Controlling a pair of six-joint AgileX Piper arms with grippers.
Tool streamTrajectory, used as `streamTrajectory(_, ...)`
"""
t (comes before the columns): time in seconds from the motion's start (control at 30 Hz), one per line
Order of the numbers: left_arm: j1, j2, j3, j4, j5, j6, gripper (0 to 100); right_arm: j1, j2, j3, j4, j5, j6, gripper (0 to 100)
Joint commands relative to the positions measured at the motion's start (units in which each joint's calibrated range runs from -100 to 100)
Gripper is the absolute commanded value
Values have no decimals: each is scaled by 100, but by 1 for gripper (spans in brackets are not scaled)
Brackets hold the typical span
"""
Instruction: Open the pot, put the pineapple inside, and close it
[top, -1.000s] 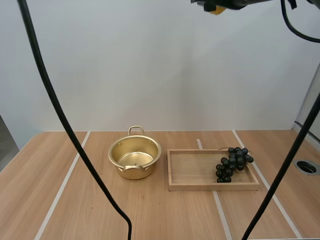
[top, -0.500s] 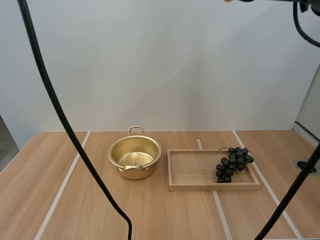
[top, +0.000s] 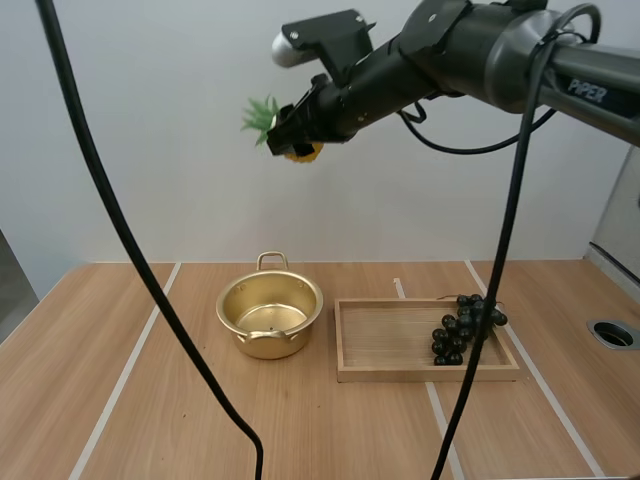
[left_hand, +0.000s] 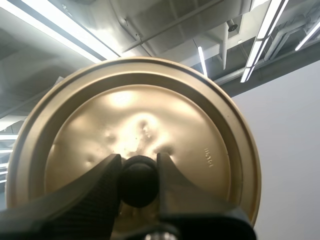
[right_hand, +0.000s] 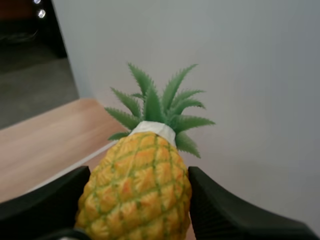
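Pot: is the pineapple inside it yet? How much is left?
Not yet. Done: the pot stands open, its lid pinched by the knob in the left fingers. In hand: the right fingers hold the pineapple high above the table. Left: lower it in, then put the lid back.

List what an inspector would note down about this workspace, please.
surface: wooden table, pale stripes.
job's things: golden pot stands open on the table; lid held by its knob; pineapple held high in the air.
clutter: wooden tray right of the pot, bunch of dark grapes in its right end.
grippers: left gripper shut on the knob; right gripper shut on the pineapple.
surroundings: plain pale wall.
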Motion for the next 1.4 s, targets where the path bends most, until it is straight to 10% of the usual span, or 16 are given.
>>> streamTrajectory(0.0, -6, -27, -31, 27, -234, -26, 0, 145, 384, 20, -476, 613, -29, 0)
streamTrajectory(1.07, -6, -16, -31, 387, -191, -26, 0, 359, 3334, 38, -1003, 1082, 97, 2)
streamTrajectory(1.23, -6, -16, -31, 335, -225, -26, 0, 592, 3334, 38, -1325, 1082, 116, 46)
streamTrajectory(1.33, -6, -16, -31, 277, -225, -26, 0, 720, 3334, 38, -1352, 1043, 78, 100)
streamTrajectory(1.37, -6, -16, -31, 277, -225, -26, 0, 739, 3322, 38, -1380, 1036, 39, 100)
